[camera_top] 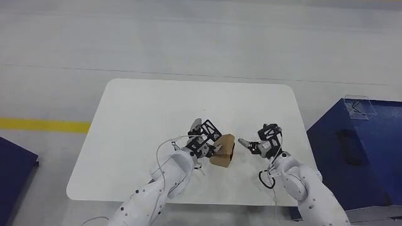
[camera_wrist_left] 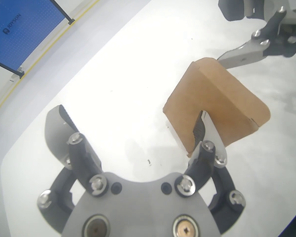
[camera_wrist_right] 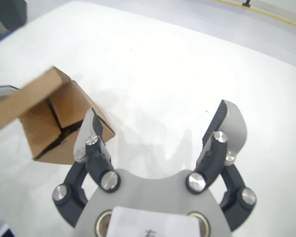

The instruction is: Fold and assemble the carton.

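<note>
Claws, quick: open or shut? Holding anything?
Left claw: open, holding nothing, beside the carton.
Right claw: open, holding nothing too.

The carton (camera_top: pixel 223 150) is sitting on the table (camera_top: pixel 188 107), toward its near edge, between the grippers. The left gripper (camera_wrist_left: pixel 130 113) is standing just left of it, spread wide, one finger (camera_wrist_left: pixel 199 127) touching its side. The right gripper (camera_wrist_right: pixel 157 109) is standing just right, spread wide, one finger (camera_wrist_right: pixel 95 122) at its open end.
</note>
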Available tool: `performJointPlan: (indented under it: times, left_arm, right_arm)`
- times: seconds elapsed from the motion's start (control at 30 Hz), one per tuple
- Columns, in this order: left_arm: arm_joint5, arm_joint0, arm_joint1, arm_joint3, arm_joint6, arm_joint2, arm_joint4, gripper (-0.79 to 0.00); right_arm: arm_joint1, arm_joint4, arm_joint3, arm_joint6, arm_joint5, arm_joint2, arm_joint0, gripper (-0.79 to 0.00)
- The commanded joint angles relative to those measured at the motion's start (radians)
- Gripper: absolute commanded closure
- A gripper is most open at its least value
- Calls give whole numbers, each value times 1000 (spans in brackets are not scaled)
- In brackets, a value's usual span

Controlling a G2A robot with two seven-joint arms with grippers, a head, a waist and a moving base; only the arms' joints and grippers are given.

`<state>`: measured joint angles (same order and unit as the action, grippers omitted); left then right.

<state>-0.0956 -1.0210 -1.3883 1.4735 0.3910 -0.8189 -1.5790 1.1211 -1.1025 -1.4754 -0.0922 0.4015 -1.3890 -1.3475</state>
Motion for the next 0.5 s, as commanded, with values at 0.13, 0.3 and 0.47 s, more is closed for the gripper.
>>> performJointPlan:
  times: [0.13, 0.3, 0.47]
  left_arm:
    - [-2, 0, -7, -11, 8, 4, -8, -785]
    - [-2, 2, -12, -18, 15, 0, -13, -785]
    - [-8, -3, -15, -18, 15, -9, -15, -785]
  right_arm:
    - [-10, 56, -42, -11, 98, -46, -36, -785]
    - [-4, -7, -60, -4, 31, -2, -36, -785]
    - [2, -41, -49, -1, 3, 35, -21, -785]
